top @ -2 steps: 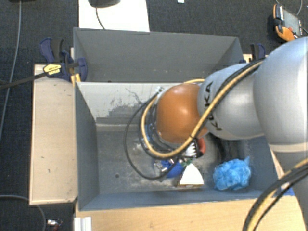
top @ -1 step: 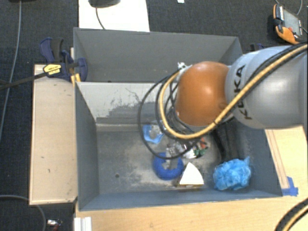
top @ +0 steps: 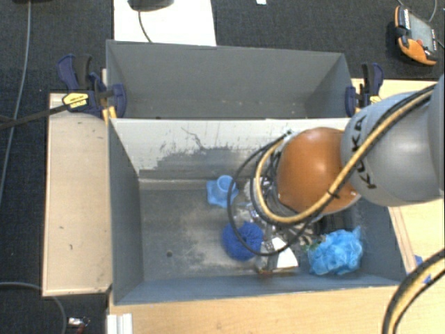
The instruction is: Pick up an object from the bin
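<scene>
- Because the grey bin (top: 174,228) is bare over its left half and its few things crowd the near right corner, the whole step happens in a tight place close to the front wall. Any further descent should keep off that wall.
- The arm (top: 403,158) reaches in from the right and hangs low over that corner, hiding part of the floor beneath it.
- Its orange cover (top: 313,169), with black cables looped about it, sits above the pincer and screens most of it.
- The pincer (top: 270,241) is down among the things, under the cover's left edge. Whether it is spread, pressed together or pinching anything, I cannot tell.
- A crumpled light blue thing (top: 337,251) lies to the right of the pincer, near the front wall.
- A dark blue rounded lump (top: 242,242), soft-looking, lies just beside the pincer on its left, perhaps touching it. It seems the likeliest thing to take. To do it well, I judge the pincer should be centred over the lump's middle, close gently on what looks soft enough to give, then rise straight up, so that nothing else is dragged along.
- A small pale blue cup-like piece (top: 221,190) lies farther back, apart from the pincer.
- A white scrap (top: 285,259) lies right beneath the pincer, and a thin brown stick (top: 274,271) lies along the front wall. Either could be caught by mistake.
</scene>
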Robot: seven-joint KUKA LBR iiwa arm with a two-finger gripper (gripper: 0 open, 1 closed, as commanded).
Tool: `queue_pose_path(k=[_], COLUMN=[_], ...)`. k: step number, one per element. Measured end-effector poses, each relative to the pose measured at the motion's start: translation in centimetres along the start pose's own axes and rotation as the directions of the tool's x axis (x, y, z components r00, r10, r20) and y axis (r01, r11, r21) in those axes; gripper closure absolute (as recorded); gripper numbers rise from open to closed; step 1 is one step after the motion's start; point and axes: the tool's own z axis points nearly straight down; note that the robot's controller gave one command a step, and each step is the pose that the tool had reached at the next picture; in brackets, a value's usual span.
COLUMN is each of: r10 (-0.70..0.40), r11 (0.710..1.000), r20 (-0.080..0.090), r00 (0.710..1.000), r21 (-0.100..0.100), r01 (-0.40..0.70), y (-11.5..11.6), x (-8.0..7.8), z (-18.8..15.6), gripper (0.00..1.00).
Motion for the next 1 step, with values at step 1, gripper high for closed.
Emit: queue_pose_path(k=[1], r10=[0.110], r11=[0.994], r20=[0.021], r00=[0.994], r21=[-0.003], r01=[-0.110], y=[1.41], x=[0.84], z=[2.89], gripper=[0.00])
